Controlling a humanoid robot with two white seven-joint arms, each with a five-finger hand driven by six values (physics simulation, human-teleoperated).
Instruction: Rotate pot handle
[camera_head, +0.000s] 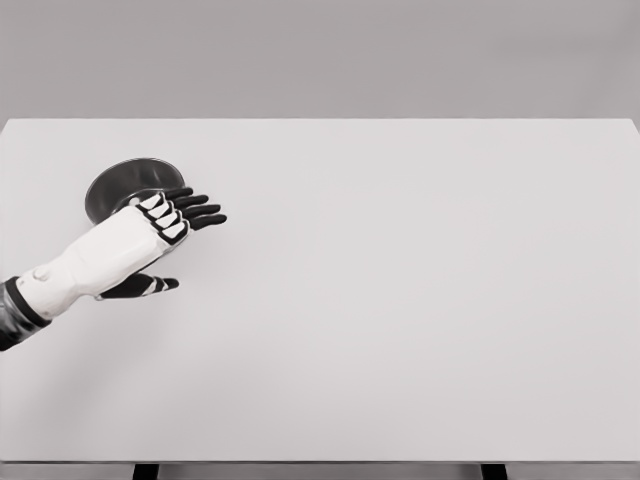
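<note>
The pot (125, 185), a dark round shape near the table's (400, 330) left edge toward the far side, was partly covered by the left hand (135, 245), fingers (200, 212) extended and grasping nothing, so its unseen handle should be located before turning.

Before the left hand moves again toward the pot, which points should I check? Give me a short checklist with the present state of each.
1. Pot in view on the table: ok, dark and round, at the far left.
2. Pot handle located: cannot tell, the left hand covers the pot's near side.
3. Left hand free: ok, fingers extended, holding nothing.
4. Contact with the pot: cannot tell, the fingers overlap its rim in this view.
5. Thumb position: ok, spread apart from the fingers.
6. Right hand: cannot tell, not in view.
</note>
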